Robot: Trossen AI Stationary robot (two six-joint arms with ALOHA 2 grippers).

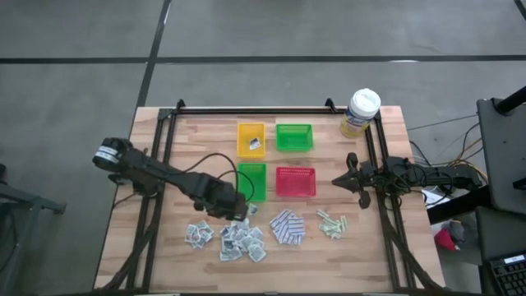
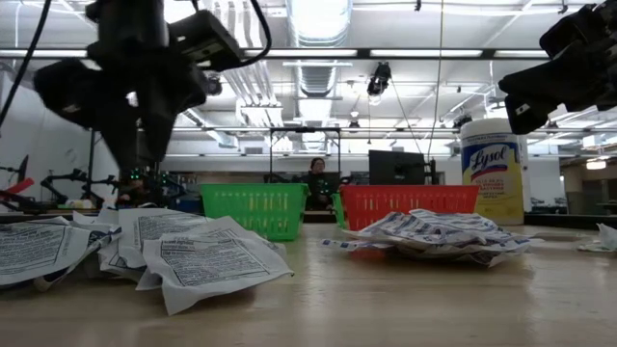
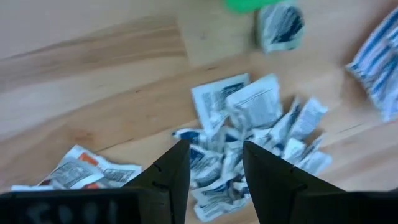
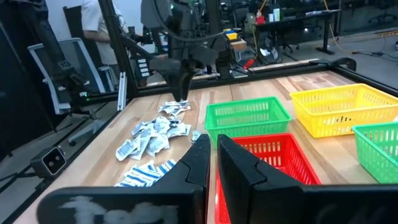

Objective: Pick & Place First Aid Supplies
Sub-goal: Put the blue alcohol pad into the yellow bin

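The white-grey packets (image 1: 238, 238) lie in a loose heap on the wooden table (image 1: 386, 247), on the near side of the green basket (image 1: 251, 181) that sits beside the red basket (image 1: 295, 182). One more white packet (image 1: 255, 145) already lies in the yellow basket (image 1: 251, 138), behind that green one. A stray packet (image 3: 280, 25) rests by itself right next to the green basket. Off to the side of the heap, in front of the red basket, are the blue-and-white pads (image 1: 287, 227), and past them the pale green strips (image 1: 331, 223).

The left gripper (image 1: 238, 210) hangs just over the heap, at its edge nearest the green basket. Its two fingers are apart and hold nothing. The packets are right below it and a little ahead. The heap is messy, so the packets point every which way, with no single long line to match.

The right gripper (image 1: 349, 178) waits on the far side of the red basket, away from the heap. Its fingers are pressed together and empty.

The left arm is much nearer, so I think it should go straight down for a packet.
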